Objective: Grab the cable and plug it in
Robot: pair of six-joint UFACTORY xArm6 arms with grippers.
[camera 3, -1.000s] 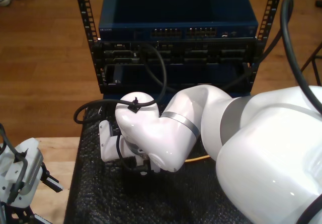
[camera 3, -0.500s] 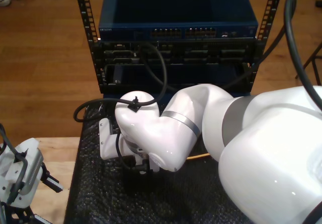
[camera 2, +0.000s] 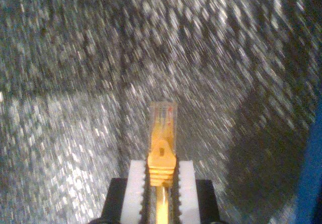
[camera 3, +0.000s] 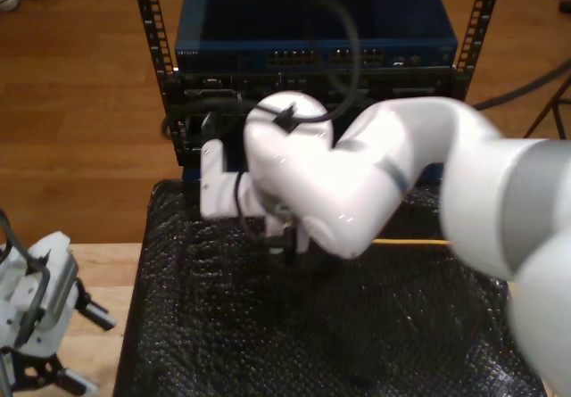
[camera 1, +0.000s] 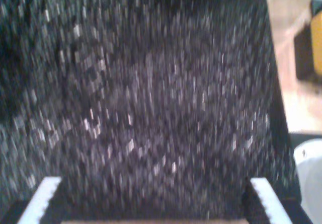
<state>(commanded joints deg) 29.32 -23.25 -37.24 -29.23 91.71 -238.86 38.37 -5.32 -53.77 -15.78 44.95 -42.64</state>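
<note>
Second claw: in our second wrist view, my second gripper (camera 2: 161,183) is pinching the cable (camera 2: 162,148) between its 2 white ribbed fingers (camera 2: 136,189), just behind the plug.
Plug: clear plastic, orange-yellow boot behind it, sticking out past the fingertips, above the black mat (camera 2: 75,83); whether it touches the mat, we cannot tell.
First claw: in our first wrist view, my first gripper (camera 1: 153,199) stands spread wide, its 2 white ribbed fingers (camera 1: 43,196) well apart with nothing between them, over the black mat (camera 1: 151,83).
Counter: the pale wooden counter (camera 3: 103,272) carries the black textured mat (camera 3: 312,343); at the exterior view's lower left, a white arm (camera 3: 36,308) sits beside the mat.
Large arm: a white arm (camera 3: 375,174) reaches from the exterior view's right across the mat, its wrist above the mat's far part, near the rack.
Cable run: a thin orange-yellow stretch of the cable (camera 3: 406,241) shows just over the mat, under that arm, leading toward the exterior view's right.
Rack: beyond the mat stands a black rack (camera 3: 156,49) with a blue switch (camera 3: 312,22) on top, 2 rows of ports on its front; black cables (camera 3: 343,49) loop before it.
Floor: wooden floor (camera 3: 80,103) lies behind the rack.
</note>
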